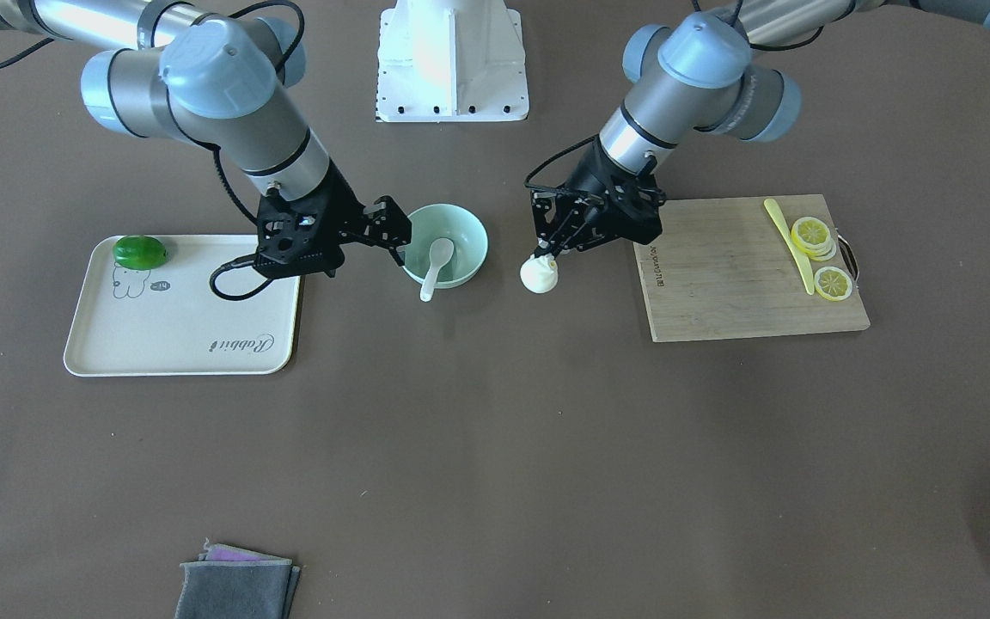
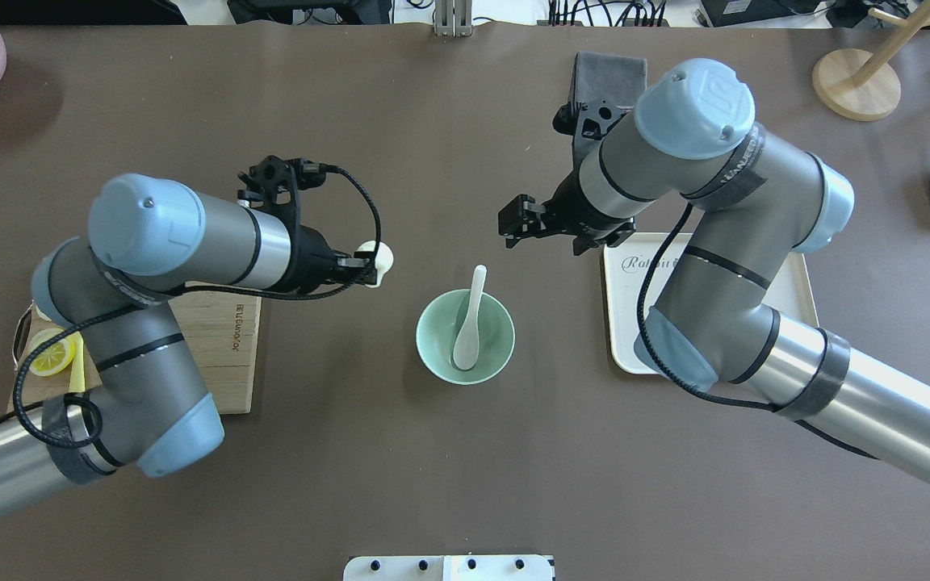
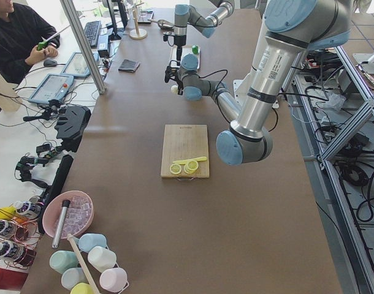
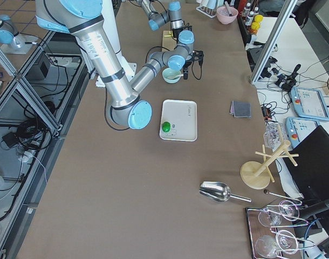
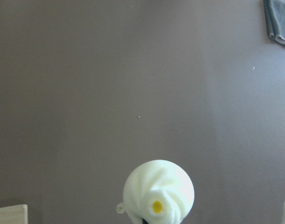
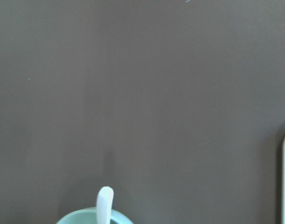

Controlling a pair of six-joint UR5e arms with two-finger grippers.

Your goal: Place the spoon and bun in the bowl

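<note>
The left claw (image 1: 546, 254) is clamped on the bun (image 1: 539, 275), pinching it near the pleated top so that most of it hangs below the fingertips. That is a thin hold on a soft, round thing. A quick swing or a jolt could squeeze it out, and it would land on the table short of the goal.

The bowl (image 1: 471, 258) sits off to this claw's side, toward the other arm and lower than the bun. The spoon (image 1: 436, 262) is already in it, with its scoop on the bottom and its handle jutting over the rim. If the bun comes down on that handle, it could lever the spoon out. If it is let go from too high, it could bounce off the scoop and roll over the rim.

The right claw (image 1: 392, 236) holds nothing. Its jaws look apart, though the angle is poor. It hovers close to the bowl's other side. If the left claw goes straight across while the right one hangs there, the two could clash.
</note>
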